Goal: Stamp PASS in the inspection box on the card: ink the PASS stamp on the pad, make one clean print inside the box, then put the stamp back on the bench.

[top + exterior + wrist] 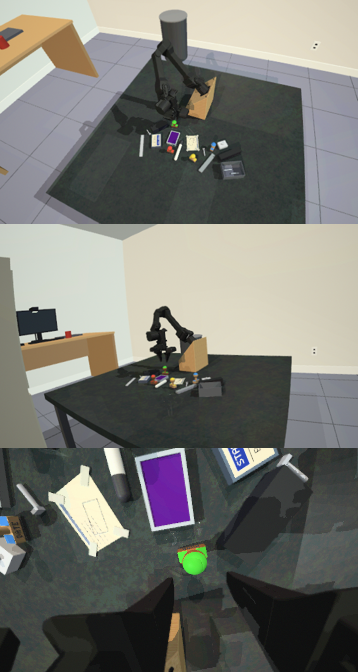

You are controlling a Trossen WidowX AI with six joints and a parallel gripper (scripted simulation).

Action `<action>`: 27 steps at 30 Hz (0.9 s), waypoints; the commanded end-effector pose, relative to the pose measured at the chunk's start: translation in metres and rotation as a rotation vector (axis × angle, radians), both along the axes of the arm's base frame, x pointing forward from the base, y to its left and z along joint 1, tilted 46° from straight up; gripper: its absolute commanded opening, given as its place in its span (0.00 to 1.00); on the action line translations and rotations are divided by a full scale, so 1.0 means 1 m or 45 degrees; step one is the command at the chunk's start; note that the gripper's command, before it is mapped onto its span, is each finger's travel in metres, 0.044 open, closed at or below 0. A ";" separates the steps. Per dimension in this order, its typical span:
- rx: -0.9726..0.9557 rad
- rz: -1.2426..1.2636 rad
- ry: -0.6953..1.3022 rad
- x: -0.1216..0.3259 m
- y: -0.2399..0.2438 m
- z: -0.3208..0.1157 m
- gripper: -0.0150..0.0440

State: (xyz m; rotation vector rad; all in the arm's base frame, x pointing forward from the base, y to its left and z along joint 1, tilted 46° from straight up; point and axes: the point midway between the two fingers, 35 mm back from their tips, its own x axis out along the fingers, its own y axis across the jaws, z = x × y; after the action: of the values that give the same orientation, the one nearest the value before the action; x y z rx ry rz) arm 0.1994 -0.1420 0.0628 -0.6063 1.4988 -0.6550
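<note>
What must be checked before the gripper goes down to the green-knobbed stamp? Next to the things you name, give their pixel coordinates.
1. Gripper (pixel 175 118) (pixel 163 361) (pixel 199 579) open, nothing held: ok.
2. Green-knobbed stamp (pixel 174 123) (pixel 164 369) (pixel 194 562) upright: ok.
3. That stamp reads PASS: cannot tell, its label is not legible.
4. Purple ink pad (pixel 173 138) (pixel 161 378) (pixel 166 490) uncovered: ok.
5. Card (pixel 192 143) (pixel 179 381) (pixel 86 513) taped down at its corners: ok.
6. Fingers already around the knob: not ok, they are above it.

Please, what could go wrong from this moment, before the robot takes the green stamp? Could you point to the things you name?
The open fingers (pixel 163 360) might knock over the green stamp (pixel 174 124) (pixel 164 370) (pixel 194 562) if lowered off-centre. It stands close to the purple pad (pixel 173 138) (pixel 161 378) (pixel 166 490), so a push could drive it there. Its word is unreadable here; it may be the wrong stamp.
</note>
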 end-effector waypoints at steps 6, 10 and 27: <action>-0.004 -0.005 -0.004 0.000 -0.006 -0.009 0.64; -0.002 -0.006 -0.004 0.001 -0.010 -0.013 0.64; -0.001 -0.006 -0.005 0.001 -0.031 -0.033 0.64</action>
State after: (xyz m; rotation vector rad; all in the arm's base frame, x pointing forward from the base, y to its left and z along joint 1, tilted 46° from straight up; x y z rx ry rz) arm 0.2018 -0.1702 0.0355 -0.6020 1.4896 -0.6684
